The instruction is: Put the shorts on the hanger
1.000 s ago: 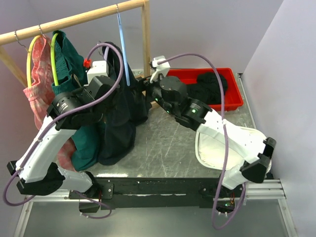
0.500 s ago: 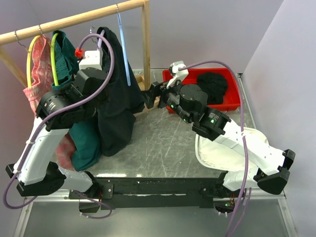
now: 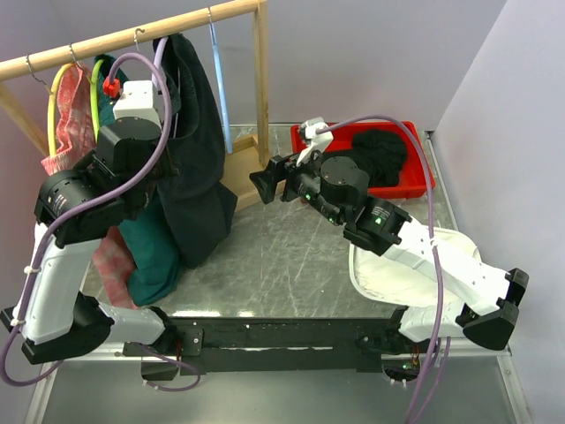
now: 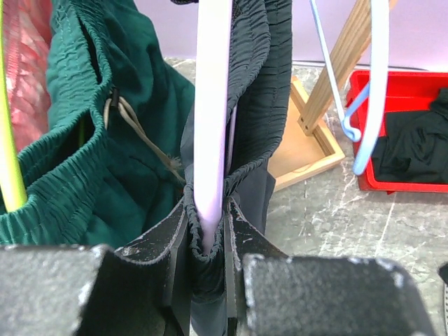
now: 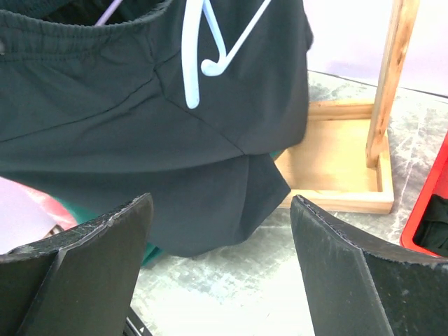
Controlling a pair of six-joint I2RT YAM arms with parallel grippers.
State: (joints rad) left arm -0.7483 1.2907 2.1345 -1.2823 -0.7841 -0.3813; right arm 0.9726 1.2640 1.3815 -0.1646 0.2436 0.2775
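Up by the rail (image 3: pixel 132 35), the left claw (image 4: pixel 210 238) clamps hanger (image 4: pixel 212 105) and shorts (image 4: pixel 255 84), right claw (image 5: pixel 220 210) apart; tilting could shed them.

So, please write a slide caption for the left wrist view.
Left end effector pinches lavender hanger and black shorts beside green shorts.
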